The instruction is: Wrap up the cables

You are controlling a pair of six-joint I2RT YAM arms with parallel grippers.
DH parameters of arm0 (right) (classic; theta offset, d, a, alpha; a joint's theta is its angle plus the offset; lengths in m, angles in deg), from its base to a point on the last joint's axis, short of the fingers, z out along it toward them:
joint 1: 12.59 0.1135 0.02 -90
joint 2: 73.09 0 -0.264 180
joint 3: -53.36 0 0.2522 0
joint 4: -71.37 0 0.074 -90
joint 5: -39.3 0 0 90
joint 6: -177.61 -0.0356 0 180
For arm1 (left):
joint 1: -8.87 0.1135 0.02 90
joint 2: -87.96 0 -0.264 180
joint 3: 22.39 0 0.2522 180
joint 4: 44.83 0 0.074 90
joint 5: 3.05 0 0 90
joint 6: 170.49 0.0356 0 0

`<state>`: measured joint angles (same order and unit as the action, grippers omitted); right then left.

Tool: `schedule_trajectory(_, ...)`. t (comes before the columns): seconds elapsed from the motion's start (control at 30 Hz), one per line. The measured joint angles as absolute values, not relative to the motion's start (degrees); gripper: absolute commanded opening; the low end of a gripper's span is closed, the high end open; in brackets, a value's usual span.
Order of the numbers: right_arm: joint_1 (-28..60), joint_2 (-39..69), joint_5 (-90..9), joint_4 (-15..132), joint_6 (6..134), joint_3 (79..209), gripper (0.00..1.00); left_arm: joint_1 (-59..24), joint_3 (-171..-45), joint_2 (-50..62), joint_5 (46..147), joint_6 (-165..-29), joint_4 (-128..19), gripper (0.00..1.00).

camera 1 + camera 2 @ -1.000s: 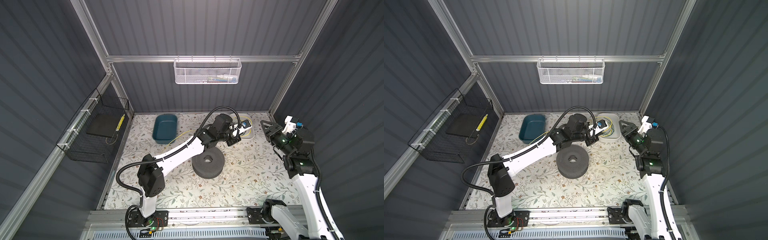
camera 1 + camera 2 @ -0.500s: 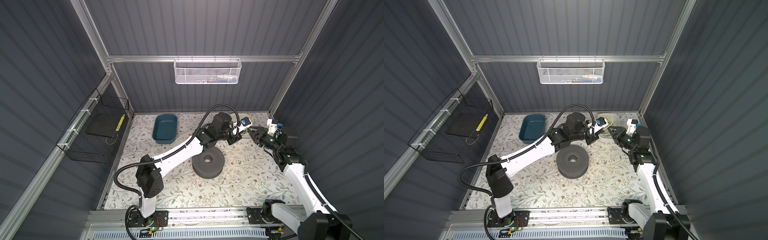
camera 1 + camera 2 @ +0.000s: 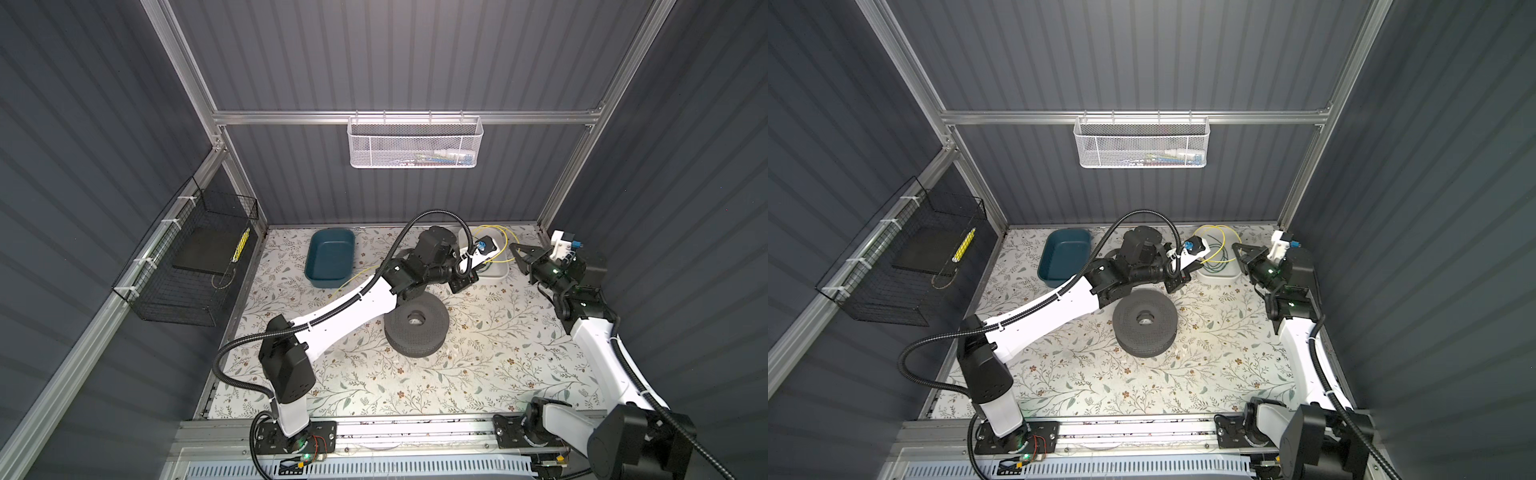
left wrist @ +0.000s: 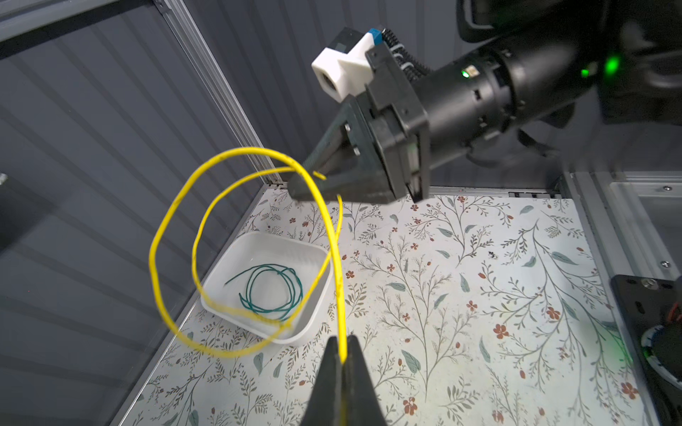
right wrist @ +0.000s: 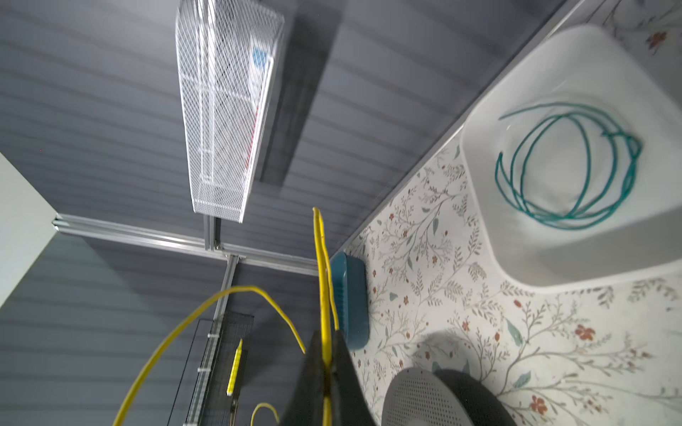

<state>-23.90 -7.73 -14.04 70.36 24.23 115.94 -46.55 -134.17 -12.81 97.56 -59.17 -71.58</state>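
Cables: two. Both claws, left gripper [image 4: 341,341] and right gripper [image 4: 298,187], were pinched shut on the yellow cable [image 4: 152,258], its loops raised above the one white tray [image 4: 317,313] where the green cable [image 5: 627,142] lay coiled. A second before, the right gripper stood apart-jawed, clear of the cable.

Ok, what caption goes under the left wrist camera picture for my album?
Left hand and right hand pinch the looping yellow cable above a white tray holding the green cable.
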Motion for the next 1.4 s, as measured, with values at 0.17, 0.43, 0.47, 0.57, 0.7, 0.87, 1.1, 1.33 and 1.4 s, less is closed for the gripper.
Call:
schedule_trajectory(0.17,-29.65,-5.54,-14.45,75.15,20.45,117.12,0.00,-46.16,-128.81,-5.53,95.58,-57.66,-75.12,0.00)
schedule_trajectory(0.43,-39.40,-5.63,-13.93,81.90,13.37,116.93,0.00,-41.96,-118.26,2.86,86.64,-54.49,-80.43,0.00)
schedule_trajectory(0.47,-40.36,-5.72,-13.84,82.69,12.65,116.77,0.00,-40.89,-116.75,3.56,85.39,-54.06,-80.48,0.00)
schedule_trajectory(0.57,-42.66,-6.09,-13.08,84.94,10.07,115.96,0.00,-38.51,-112.20,4.74,81.50,-52.50,-80.92,0.00)
schedule_trajectory(0.7,-43.03,-6.09,-11.31,86.76,7.53,114.81,0.00,-38.42,-109.65,4.46,78.31,-50.73,-80.70,0.00)
schedule_trajectory(0.87,-43.99,-6.33,-9.73,88.18,5.09,112.73,0.00,-38.27,-107.26,4.24,77.04,-49.47,-78.23,0.00)
schedule_trajectory(1.1,-44.28,-7.25,-8.31,88.59,3.64,111.02,0.00,-37.09,-105.27,2.25,76.89,-48.90,-75.36,0.00)
schedule_trajectory(1.33,-42.59,-15.77,-8.40,85.07,8.47,110.85,0.00,-36.12,-104.60,0.30,75.97,-48.61,-74.42,0.20)
schedule_trajectory(1.4,-42.26,-16.60,-9.82,85.47,9.59,110.87,0.00,-35.42,-104.62,0.26,74.94,-48.77,-76.02,0.29)
